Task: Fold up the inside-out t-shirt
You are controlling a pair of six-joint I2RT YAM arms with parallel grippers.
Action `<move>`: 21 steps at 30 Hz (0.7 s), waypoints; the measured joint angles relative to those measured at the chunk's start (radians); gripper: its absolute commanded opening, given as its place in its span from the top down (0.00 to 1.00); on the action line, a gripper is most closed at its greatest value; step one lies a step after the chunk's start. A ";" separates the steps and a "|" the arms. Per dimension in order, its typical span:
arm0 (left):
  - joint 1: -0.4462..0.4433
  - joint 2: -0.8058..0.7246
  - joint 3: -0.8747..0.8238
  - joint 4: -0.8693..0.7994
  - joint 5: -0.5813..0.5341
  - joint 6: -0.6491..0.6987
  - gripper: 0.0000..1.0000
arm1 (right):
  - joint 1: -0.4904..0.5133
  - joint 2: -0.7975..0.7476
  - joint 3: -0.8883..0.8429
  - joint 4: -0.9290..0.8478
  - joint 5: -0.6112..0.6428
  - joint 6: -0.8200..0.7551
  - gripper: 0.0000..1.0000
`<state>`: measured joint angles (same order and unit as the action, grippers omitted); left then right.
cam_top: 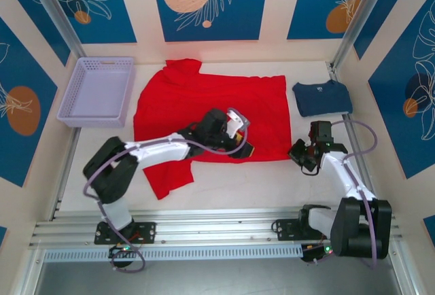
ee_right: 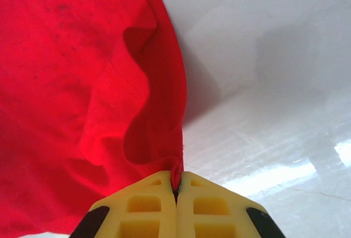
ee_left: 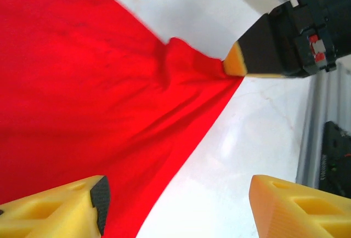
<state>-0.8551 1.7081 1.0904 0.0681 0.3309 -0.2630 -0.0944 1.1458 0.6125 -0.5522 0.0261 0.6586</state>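
Stretching forward, right fingers (ee_right: pixel 145 208) pinch t-shirt (ee_right: pixel 66 84) corner.

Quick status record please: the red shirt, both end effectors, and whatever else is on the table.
red t-shirt: spread out on the table
left end effector: open, over the shirt's near edge, gripping nothing
right end effector: shut, pinching the shirt's near right edge
navy t-shirt: folded, far right, apart from the red one
lavender basket: far left corner

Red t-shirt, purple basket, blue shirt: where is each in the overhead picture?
red t-shirt (cam_top: pixel 204 91), top view, middle of its body
lavender basket (cam_top: pixel 92 119), top view, its near wall
navy t-shirt (cam_top: pixel 322 98), top view, its middle
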 measured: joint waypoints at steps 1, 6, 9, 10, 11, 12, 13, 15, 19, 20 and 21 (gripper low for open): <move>0.002 -0.033 -0.024 -0.034 -0.039 -0.004 0.32 | -0.005 0.023 0.000 0.008 0.000 0.000 0.93; 0.009 -0.198 -0.181 -0.234 -0.206 -0.056 0.32 | -0.015 0.067 0.000 0.039 -0.004 0.004 0.91; 0.009 -0.322 -0.281 -0.371 -0.271 -0.119 0.32 | -0.023 0.063 0.000 0.054 -0.004 0.003 0.91; 0.009 -0.365 -0.309 -0.413 -0.289 -0.143 0.32 | -0.024 0.059 0.000 0.059 -0.004 0.003 0.91; 0.009 -0.399 -0.328 -0.444 -0.303 -0.167 0.33 | -0.026 0.051 0.000 0.066 -0.005 0.003 0.90; 0.009 -0.450 -0.355 -0.493 -0.322 -0.203 0.33 | -0.026 0.043 -0.001 0.073 -0.007 0.003 0.91; 0.009 -0.494 -0.376 -0.535 -0.338 -0.237 0.34 | -0.026 0.032 -0.002 0.080 -0.008 0.003 0.90; 0.009 -0.583 -0.418 -0.620 -0.372 -0.305 0.33 | -0.026 0.015 -0.004 0.095 -0.021 0.003 0.91; 0.009 -0.748 -0.485 -0.792 -0.463 -0.438 0.31 | -0.022 0.010 -0.005 0.119 -0.041 0.003 0.91; 0.010 -0.782 -0.499 -0.832 -0.484 -0.471 0.33 | -0.021 0.010 -0.005 0.122 -0.046 0.003 0.91; 0.011 -0.812 -0.512 -0.864 -0.504 -0.502 0.35 | -0.018 0.010 -0.005 0.125 -0.054 0.003 0.91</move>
<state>-0.8436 0.8959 0.5785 -0.7956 -0.1730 -0.7650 -0.1127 1.1553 0.6079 -0.4271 -0.0277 0.6621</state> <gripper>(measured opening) 0.680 0.096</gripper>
